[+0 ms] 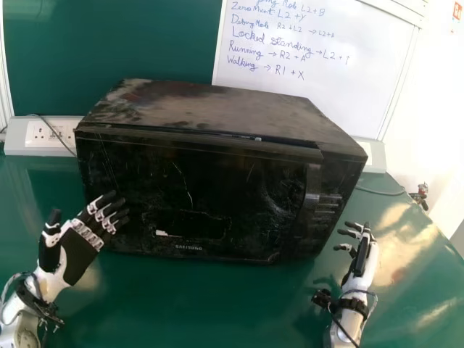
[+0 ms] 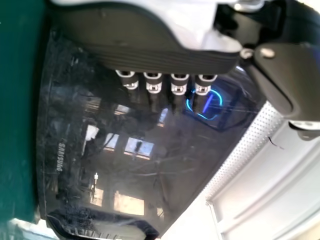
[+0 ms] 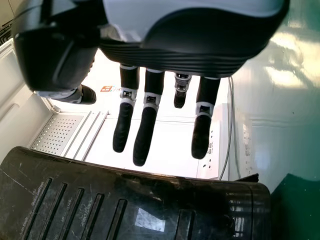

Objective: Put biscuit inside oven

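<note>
Black and scuffed, the oven [image 1: 210, 174] sits centre stage on the green table [image 1: 181, 312], broad front facing the robot. What's inside? Hidden behind that dark front, so I can't tell, nor can I say where the biscuit is. Over to the left hand [image 1: 78, 252], near the front's left end: fingers loosely extended, thumb standing well away from them. And at the control-panel end, just beside the oven, here's the right hand [image 1: 360, 261], its fingers relaxed and parted. Behind it all, blue and black handwriting runs across a whiteboard [image 1: 312, 105].
</note>
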{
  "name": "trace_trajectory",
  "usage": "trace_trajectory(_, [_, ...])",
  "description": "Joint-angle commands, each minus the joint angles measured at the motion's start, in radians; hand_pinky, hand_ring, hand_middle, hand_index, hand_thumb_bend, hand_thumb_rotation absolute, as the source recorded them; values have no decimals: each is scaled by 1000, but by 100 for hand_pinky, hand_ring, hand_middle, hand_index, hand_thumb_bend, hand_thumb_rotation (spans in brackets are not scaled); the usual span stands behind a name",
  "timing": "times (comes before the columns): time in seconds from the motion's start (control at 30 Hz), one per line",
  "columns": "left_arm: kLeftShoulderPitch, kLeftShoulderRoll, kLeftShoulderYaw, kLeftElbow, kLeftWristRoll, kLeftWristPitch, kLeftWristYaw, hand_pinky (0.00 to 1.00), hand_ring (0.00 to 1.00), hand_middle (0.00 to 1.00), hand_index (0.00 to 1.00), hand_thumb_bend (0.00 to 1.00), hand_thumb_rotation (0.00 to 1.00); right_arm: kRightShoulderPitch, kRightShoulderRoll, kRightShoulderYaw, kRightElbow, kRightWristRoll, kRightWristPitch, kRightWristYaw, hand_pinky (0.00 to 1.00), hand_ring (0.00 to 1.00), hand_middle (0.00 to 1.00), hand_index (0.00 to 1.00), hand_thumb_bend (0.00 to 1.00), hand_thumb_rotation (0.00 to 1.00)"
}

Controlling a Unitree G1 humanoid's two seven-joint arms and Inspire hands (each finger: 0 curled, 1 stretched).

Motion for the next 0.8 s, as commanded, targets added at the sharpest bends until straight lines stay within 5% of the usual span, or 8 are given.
trace_trajectory(0.0, [-11, 7, -12, -10, 10, 15, 18, 17, 92, 100, 100, 0, 0, 45, 33, 13, 27, -20, 3, -12, 26, 32, 40, 48, 50, 18])
trace_trajectory(0.2, [0, 9, -11, -31, 11, 25, 38, 40, 95, 100, 99, 20, 0, 50, 34, 22, 14, -34, 11, -29, 26, 32, 41, 48, 50, 18])
trace_trajectory(0.37, [-3, 9, 8, -6, 4, 0, 31, 42, 93, 100, 97, 29, 0, 52, 33, 26, 16, -32, 6, -27, 26, 32, 41, 48, 50, 18])
trace_trajectory(0.53, [-26, 20, 67, 102, -48, -27, -36, 39, 71, 80, 87, 37, 0, 53, 32, 30, 18, -35, -1, -31, 26, 32, 41, 48, 50, 18])
trace_trajectory(0.63, [13, 12, 115, 99, -43, -48, 22, 41, 64, 73, 82, 41, 0, 52, 32, 29, 17, -31, 5, -28, 26, 32, 40, 48, 50, 18])
trace_trajectory(0.77, [45, 8, 196, 163, -53, -92, 77, 43, 65, 74, 83, 34, 0, 47, 31, 24, 21, -20, 11, -18, 26, 32, 40, 48, 50, 18])
